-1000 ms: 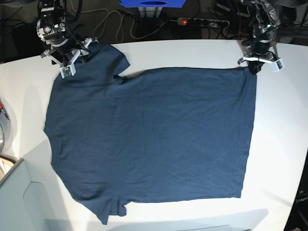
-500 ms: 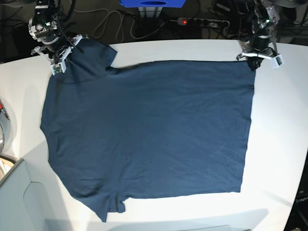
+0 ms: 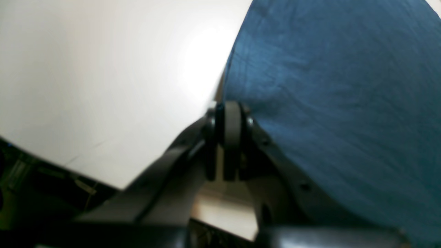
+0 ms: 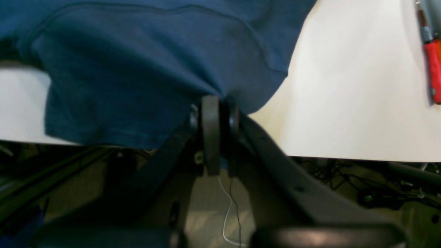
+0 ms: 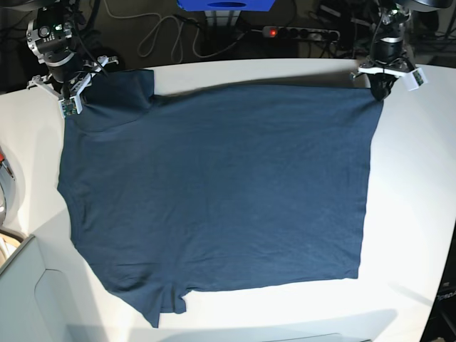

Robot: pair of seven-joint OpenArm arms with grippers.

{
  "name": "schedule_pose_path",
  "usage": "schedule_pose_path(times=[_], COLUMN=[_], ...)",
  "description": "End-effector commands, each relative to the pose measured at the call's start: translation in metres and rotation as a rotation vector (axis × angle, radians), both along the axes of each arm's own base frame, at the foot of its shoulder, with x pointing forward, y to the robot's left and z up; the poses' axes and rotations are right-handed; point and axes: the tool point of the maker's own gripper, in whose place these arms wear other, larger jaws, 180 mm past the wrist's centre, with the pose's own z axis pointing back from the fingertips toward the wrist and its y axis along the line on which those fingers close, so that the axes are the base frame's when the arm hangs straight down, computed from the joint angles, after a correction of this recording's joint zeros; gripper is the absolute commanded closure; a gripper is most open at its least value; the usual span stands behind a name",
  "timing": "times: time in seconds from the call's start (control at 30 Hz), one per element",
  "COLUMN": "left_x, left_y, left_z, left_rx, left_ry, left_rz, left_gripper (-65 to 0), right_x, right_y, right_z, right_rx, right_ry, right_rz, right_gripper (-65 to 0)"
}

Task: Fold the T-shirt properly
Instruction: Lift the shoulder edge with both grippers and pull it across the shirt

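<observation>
— Fingers?
— Both pairs pinched tight. Left gripper (image 5: 377, 87) clamped on the far right hem corner of the T-shirt (image 5: 214, 192); right gripper (image 5: 73, 96) nipping the far left shoulder by the sleeve.
— Shirt?
— Spread flat across the white table (image 5: 413, 214).
— Changed?
— Far edge dragged farther back; whole cloth shifted with it.

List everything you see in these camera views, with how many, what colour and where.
T-shirt: one, dark navy blue, spread flat across the table, far edge lifted at both corners.
Table: one, white, under the shirt.
Power strip: one, black with a red light, behind the table.
Blue box: one, behind the table's far edge.
Red-handled tool: one, at the table's edge.
Left hand: shut on the T-shirt's hem corner.
Right hand: shut on the T-shirt's shoulder.
</observation>
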Motion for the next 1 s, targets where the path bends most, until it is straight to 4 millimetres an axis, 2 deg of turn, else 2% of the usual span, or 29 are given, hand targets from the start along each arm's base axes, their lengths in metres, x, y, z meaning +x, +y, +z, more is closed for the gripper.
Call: schedule_pose_path(times=[0.0,0.17,0.37,0.5,0.7,0.83,0.97], left_x=[0.002,0.002,0.028,0.050,0.079,0.098,0.114], left_y=[0.000,0.010,0.012,0.014,0.014,0.021,0.030], left_z=[0.010,0.016,0.026,0.038,0.049,0.049,0.047], left_rx=[0.017,0.032,0.039,0.046,0.029,0.020,0.013], left_ry=[-0.036,-0.052,-0.122,-0.183,-0.264,-0.292,-0.307], left_rz=[0.000,0.032,0.029,0.024,0.031,0.034,0.040], left_gripper=[0.0,0.0,0.0,0.0,0.0,0.0,0.0], right_x=[0.004,0.009,0.037,0.062,0.104,0.132,0.162], right_y=[0.000,-0.005,-0.004,-0.004,0.005,0.008,0.002], right_z=[0.009,0.013,0.024,0.034,0.033,0.030,0.034], right_rx=[-0.014,-0.034,-0.033,-0.034,-0.019,-0.011,0.001], right_ry=[-0.030,-0.040,-0.105,-0.147,-0.168,-0.177,-0.202], right_rz=[0.022,0.037,0.036,0.026,0.065,0.088,0.067], right_gripper=[-0.2,-0.2,-0.2,-0.2,-0.2,-0.2,-0.2])
